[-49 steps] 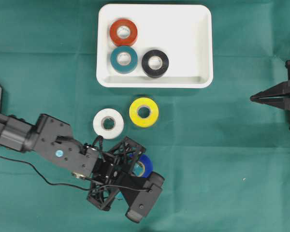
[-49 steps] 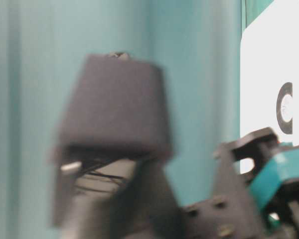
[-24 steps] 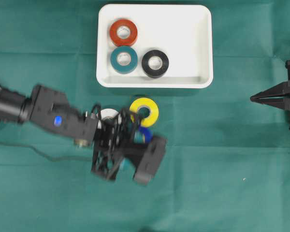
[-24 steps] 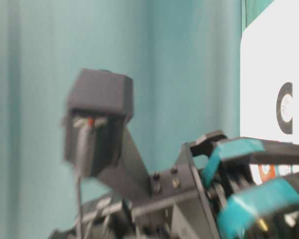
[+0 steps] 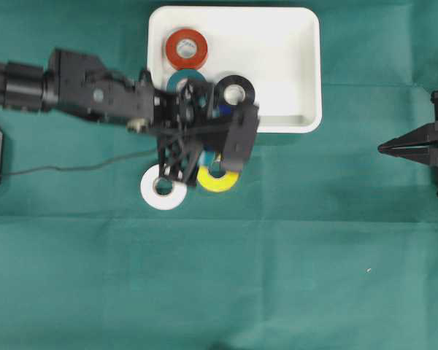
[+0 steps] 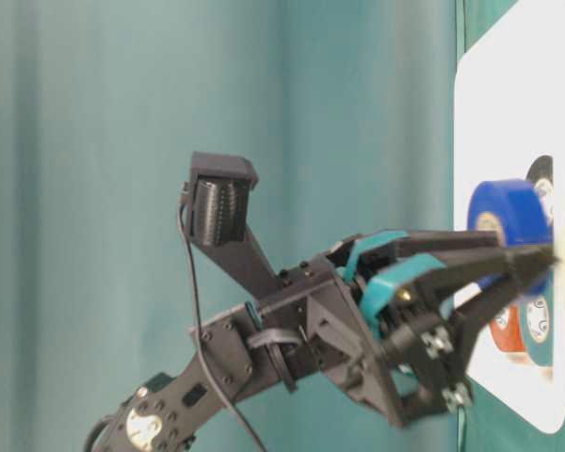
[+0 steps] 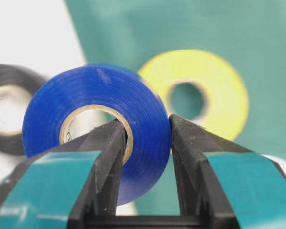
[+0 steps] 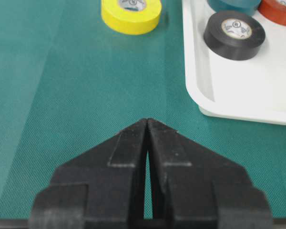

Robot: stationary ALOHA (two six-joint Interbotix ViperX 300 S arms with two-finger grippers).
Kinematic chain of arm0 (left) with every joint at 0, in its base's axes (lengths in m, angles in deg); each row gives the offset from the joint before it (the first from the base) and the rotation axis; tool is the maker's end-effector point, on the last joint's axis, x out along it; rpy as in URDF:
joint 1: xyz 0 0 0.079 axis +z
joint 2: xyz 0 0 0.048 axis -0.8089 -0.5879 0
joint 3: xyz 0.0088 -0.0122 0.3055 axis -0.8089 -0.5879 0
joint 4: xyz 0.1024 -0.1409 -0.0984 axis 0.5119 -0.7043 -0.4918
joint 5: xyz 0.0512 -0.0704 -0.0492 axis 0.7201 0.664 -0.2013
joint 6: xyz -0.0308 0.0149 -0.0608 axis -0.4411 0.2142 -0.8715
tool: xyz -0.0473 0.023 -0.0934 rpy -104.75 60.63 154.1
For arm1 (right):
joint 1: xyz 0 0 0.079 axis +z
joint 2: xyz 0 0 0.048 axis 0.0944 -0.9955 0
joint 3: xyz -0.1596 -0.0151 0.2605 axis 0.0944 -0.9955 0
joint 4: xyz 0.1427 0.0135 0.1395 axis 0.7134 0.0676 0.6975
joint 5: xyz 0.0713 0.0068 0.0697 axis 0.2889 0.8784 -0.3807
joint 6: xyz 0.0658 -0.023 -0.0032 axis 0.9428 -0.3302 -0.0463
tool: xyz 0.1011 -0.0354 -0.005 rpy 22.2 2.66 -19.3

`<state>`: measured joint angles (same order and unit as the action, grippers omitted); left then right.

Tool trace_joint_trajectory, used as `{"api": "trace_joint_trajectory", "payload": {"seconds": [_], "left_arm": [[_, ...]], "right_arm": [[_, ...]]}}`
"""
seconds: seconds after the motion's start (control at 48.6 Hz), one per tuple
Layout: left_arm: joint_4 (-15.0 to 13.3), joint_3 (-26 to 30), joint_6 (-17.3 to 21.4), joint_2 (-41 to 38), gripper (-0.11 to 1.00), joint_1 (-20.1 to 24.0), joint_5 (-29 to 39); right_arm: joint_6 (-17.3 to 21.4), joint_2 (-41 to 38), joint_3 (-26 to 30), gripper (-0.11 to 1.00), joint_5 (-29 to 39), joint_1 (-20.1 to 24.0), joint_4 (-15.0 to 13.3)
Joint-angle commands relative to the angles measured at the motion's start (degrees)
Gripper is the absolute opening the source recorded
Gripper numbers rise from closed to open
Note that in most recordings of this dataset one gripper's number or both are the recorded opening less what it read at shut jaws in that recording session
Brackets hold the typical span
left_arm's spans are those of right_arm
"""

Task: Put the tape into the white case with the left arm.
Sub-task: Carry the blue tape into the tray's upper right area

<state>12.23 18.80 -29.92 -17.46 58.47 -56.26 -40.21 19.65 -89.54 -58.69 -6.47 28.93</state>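
Observation:
My left gripper (image 7: 145,124) is shut on a blue tape roll (image 7: 148,102), one finger through the core and the other outside, pinching the roll's wall. In the overhead view the left gripper (image 5: 213,108) hangs over the front-left part of the white case (image 5: 285,51), and the blue tape (image 5: 217,111) barely shows between the fingers. From table level the tape (image 6: 508,212) hangs in the air in front of the case (image 6: 480,122). The right gripper (image 5: 383,148) rests shut and empty at the far right.
Inside the case lie a red roll (image 5: 186,49), a teal roll (image 5: 179,77) partly under the arm, and a black roll (image 5: 235,91). A yellow roll (image 5: 217,181) and a white roll (image 5: 163,192) lie on the green cloth in front of the case.
The left arm has risen and swung from the near cloth up towards the case, carrying the blue tape past the white and yellow rolls. The right arm has not moved.

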Motion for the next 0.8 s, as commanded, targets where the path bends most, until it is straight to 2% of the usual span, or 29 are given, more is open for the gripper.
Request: {"api": "trace_joint_trajectory", "payload": {"seconds": [0.0,0.165,0.432,0.781], "left_arm": [[0.09,0.79,0.70,1.93,0.26,2.46,-1.85],[0.09,0.97,2.37,1.32,0.26,6.94,-4.31],[0.09,1.85,3.87,-1.05,0.26,11.87,-6.94],[0.09,4.83,5.89,-4.48,0.26,15.03,-7.12]], "right_arm": [[0.09,-0.53,0.44,-0.09,-0.70,0.00,0.00],[0.09,-0.44,0.44,-0.09,-0.70,-0.09,0.00],[0.09,-0.44,0.44,-0.09,-0.70,0.00,0.00],[0.09,-0.44,0.35,-0.09,-0.79,0.00,0.00]]}}
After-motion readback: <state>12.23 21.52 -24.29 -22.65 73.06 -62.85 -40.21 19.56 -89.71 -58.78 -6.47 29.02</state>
